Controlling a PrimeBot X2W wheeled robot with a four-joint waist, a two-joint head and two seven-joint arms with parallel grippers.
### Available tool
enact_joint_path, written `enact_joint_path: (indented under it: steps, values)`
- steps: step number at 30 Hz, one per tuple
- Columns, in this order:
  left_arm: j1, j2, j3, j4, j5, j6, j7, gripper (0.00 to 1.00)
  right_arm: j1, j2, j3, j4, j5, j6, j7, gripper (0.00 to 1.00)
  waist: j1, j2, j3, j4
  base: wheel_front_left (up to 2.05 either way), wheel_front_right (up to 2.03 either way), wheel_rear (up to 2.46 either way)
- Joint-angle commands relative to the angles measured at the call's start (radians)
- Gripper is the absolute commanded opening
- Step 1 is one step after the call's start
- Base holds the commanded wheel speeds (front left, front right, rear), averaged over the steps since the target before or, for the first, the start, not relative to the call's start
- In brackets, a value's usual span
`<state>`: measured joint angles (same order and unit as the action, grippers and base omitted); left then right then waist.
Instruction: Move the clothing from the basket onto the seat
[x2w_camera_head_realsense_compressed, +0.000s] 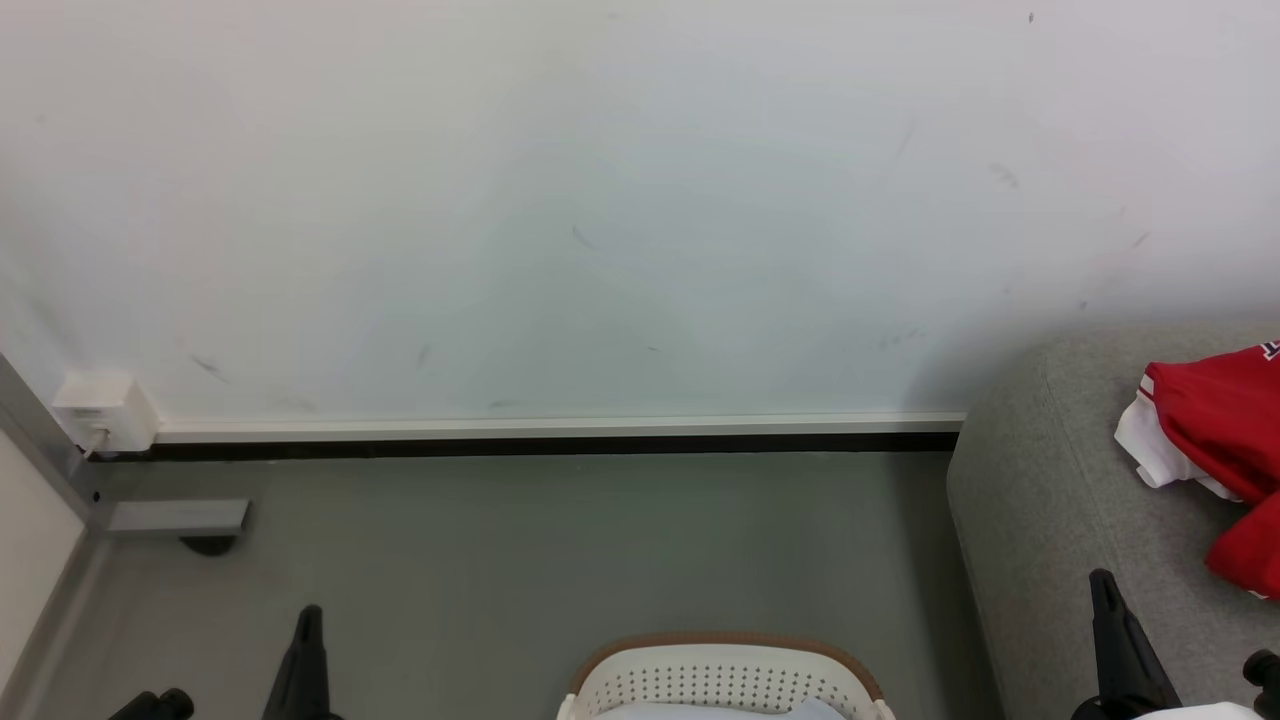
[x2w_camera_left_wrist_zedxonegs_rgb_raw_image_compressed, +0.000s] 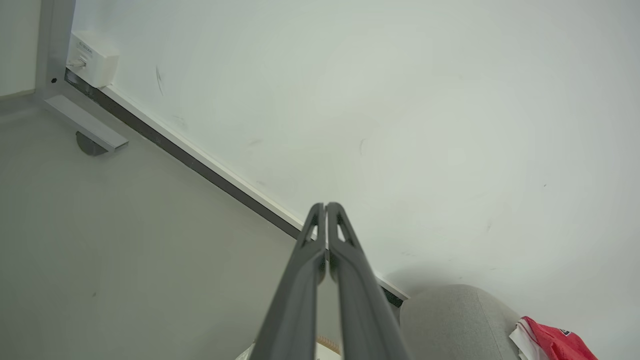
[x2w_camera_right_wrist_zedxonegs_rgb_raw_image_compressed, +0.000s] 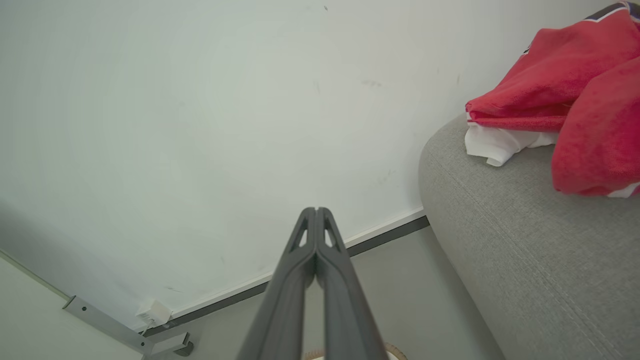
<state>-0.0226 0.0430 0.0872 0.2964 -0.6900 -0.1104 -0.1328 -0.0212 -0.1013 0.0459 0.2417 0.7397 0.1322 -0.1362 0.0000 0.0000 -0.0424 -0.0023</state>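
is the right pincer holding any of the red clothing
No, in the right wrist view the right pincer is shut on nothing, while the clothing lies apart from it on the seat.

Bright red clothing (x2w_camera_head_realsense_compressed: 1225, 420) with white trim, light grey seat (x2w_camera_head_realsense_compressed: 1040, 500), white perforated tan-rimmed basket (x2w_camera_head_realsense_compressed: 720, 680).

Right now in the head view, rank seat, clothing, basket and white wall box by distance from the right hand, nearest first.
1. seat: lower right, the right hand shows against it.
2. clothing: on the seat, to the hand's right.
3. basket: bottom centre, on the floor, to its left.
4. white wall box: far left, at the wall.
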Motion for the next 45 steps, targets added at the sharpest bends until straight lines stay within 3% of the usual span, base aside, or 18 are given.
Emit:
enact_joint_path:
  steps: [1, 45]
  values:
    - [-0.028, 0.007, 0.005, -0.02, -0.045, 0.005, 0.01, 0.0, -0.035, -0.003, -0.012, -0.01, 0.041, -0.001, 0.01, 0.0, 0.0, 0.0, 0.001, 0.0, 0.0, 0.0, 0.0]
    - [-0.064, 0.009, 0.019, -0.07, -0.536, 0.02, 0.144, 0.0, -0.076, 0.017, -0.084, 0.003, 0.518, -0.002, 0.135, 0.0, 0.0, 0.0, 0.019, 0.001, 0.0, 0.0, 0.0]
